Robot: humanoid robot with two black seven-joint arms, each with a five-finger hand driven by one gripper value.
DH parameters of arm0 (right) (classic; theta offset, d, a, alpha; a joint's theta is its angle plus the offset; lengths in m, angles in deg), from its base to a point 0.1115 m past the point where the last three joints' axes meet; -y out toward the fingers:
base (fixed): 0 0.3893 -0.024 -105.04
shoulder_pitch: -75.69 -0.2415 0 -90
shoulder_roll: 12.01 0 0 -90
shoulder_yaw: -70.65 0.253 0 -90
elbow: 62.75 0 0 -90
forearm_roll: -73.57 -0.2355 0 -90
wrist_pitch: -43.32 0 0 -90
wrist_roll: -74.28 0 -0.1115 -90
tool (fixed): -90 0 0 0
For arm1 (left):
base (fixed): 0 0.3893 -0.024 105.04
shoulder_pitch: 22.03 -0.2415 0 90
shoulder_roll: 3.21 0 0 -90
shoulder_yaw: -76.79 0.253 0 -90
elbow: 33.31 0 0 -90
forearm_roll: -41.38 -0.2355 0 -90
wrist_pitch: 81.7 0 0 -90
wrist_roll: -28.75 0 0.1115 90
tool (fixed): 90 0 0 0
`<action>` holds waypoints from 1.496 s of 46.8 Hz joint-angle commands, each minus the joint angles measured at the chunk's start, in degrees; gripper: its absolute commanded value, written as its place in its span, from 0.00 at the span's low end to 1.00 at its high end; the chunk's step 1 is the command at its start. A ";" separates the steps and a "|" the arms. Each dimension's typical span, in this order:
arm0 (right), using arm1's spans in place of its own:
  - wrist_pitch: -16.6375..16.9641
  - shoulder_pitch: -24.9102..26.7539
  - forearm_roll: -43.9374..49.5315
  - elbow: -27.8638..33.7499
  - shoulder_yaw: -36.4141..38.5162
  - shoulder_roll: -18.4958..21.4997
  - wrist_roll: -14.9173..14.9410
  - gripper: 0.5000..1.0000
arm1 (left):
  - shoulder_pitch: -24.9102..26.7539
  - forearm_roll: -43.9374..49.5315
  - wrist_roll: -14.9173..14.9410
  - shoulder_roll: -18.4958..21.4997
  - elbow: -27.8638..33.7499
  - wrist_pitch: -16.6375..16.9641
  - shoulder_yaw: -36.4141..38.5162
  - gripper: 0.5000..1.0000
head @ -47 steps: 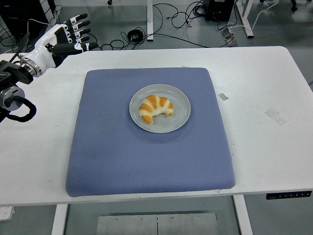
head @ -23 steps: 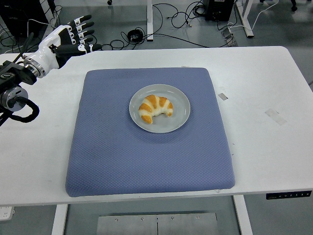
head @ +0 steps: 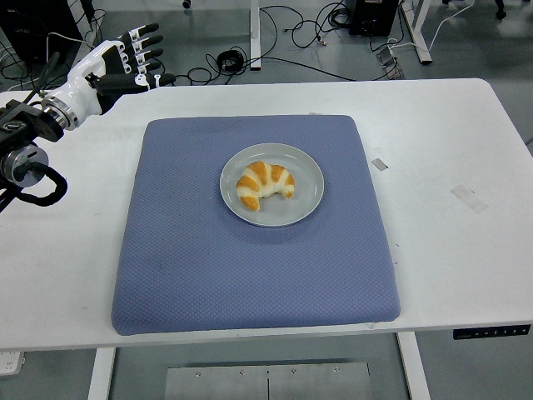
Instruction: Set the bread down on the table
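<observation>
A golden croissant-shaped bread [head: 264, 185] lies on a grey round plate [head: 304, 167] in the middle of a blue-purple mat [head: 250, 267]. My left hand [head: 133, 60] hovers over the table's far left corner, well away from the plate, with its black and white fingers spread and nothing in them. The right arm does not show.
The mat covers less than half of the white table [head: 450, 158]. Small pieces of tape [head: 470, 198] lie on the table's right side. Cables [head: 275, 42] and table legs cover the floor beyond the far edge.
My left hand has crept slightly to the right along the far left corner. The bread and plate have not moved.
</observation>
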 commanded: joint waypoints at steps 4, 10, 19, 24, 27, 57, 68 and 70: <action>-0.01 0.00 0.01 0.01 0.00 0.00 0.00 1.00 | -0.25 -0.08 0.00 -0.35 0.00 0.06 0.03 0.94; -0.01 0.00 0.01 0.01 0.00 0.00 0.00 1.00 | -0.07 -0.09 0.00 -0.35 0.00 0.06 0.20 0.94; -0.01 0.00 -0.08 0.01 0.00 0.00 0.00 1.00 | 0.02 -0.09 0.00 -0.44 0.00 0.14 0.29 0.94; -0.01 0.00 0.01 0.01 0.00 0.00 0.00 1.00 | 0.45 -0.26 0.00 -0.53 0.18 0.14 0.29 0.94; -0.01 0.00 0.01 0.01 0.00 0.00 0.00 1.00 | 1.77 -1.40 0.00 -0.61 0.44 0.14 1.16 0.94; -0.01 0.00 0.01 0.01 0.00 0.00 0.00 1.00 | 13.37 -18.89 -0.09 -7.47 5.62 0.32 13.65 0.93; -0.01 0.00 0.01 0.01 0.00 0.00 0.00 1.00 | 15.49 -28.03 0.00 -9.58 8.52 0.32 14.35 0.93; -0.01 0.00 0.01 0.01 0.00 0.00 0.00 1.00 | 15.75 -29.52 0.09 -9.93 8.53 0.32 14.53 0.93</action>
